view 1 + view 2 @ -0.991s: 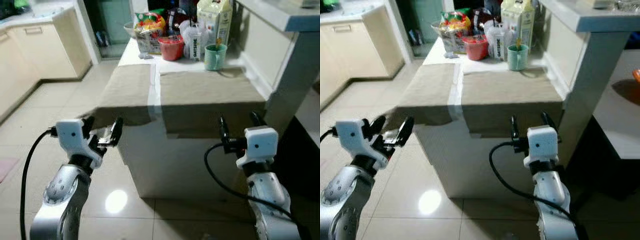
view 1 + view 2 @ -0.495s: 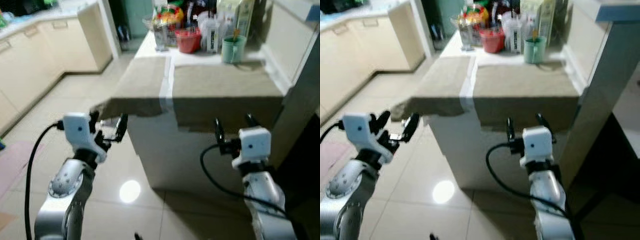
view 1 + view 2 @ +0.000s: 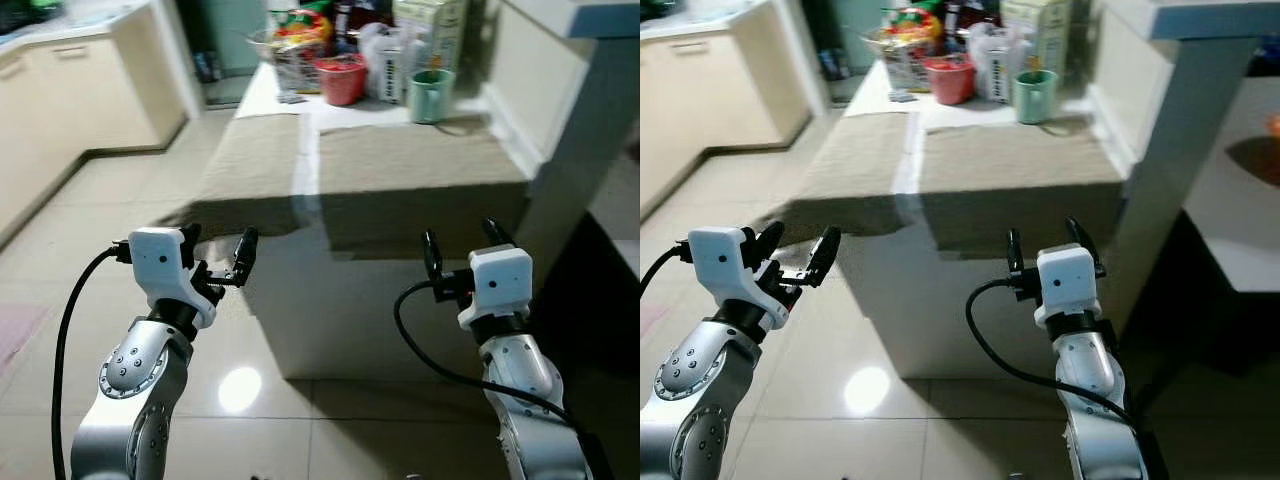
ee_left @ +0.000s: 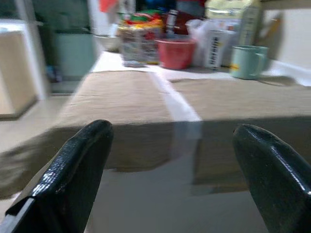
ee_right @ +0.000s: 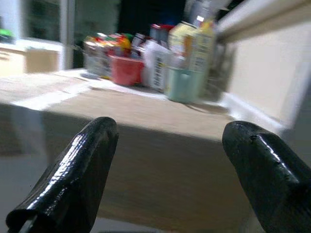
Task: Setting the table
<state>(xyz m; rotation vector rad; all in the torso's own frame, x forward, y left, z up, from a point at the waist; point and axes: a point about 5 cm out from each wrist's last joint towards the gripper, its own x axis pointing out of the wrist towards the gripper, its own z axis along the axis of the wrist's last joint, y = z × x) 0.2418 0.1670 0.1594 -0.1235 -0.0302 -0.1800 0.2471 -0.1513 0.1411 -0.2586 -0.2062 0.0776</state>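
Table: The white table (image 3: 300,330) stands right in front of the robot, at 12 o'clock. It is close, but neither arm touches it.
Mats: Two tan cloth mats lie flat on top, side by side. The left mat (image 3: 250,165) is at 11 o'clock and the right mat (image 3: 415,170) is at 12 to 1 o'clock. A thin white strip of table shows between them. Their front edges hang down over the table's near edge. I think they are laid like this to mark two eating places.
How the mats look: They are soft, plain and sandy brown, with nothing on them yet.
Things at the back: At the far end of the table, at 12 o'clock, sit a green mug (image 3: 432,95), a red bowl (image 3: 341,80), a tall carton (image 3: 428,35) and some bags and bottles. They are bunched together, maybe to leave room on the mats.
Left gripper: The left gripper (image 3: 217,257) is at 10 o'clock, in front of the hanging edge of the left mat. Its two fingers are spread wide and hold nothing.
Right gripper: The right gripper (image 3: 462,252) is at 2 o'clock, in front of the hanging edge of the right mat. Its fingers are wide apart too, with nothing between them.
Why the arms are like this: Both point at the table, so I guess they are ready to reach for something.
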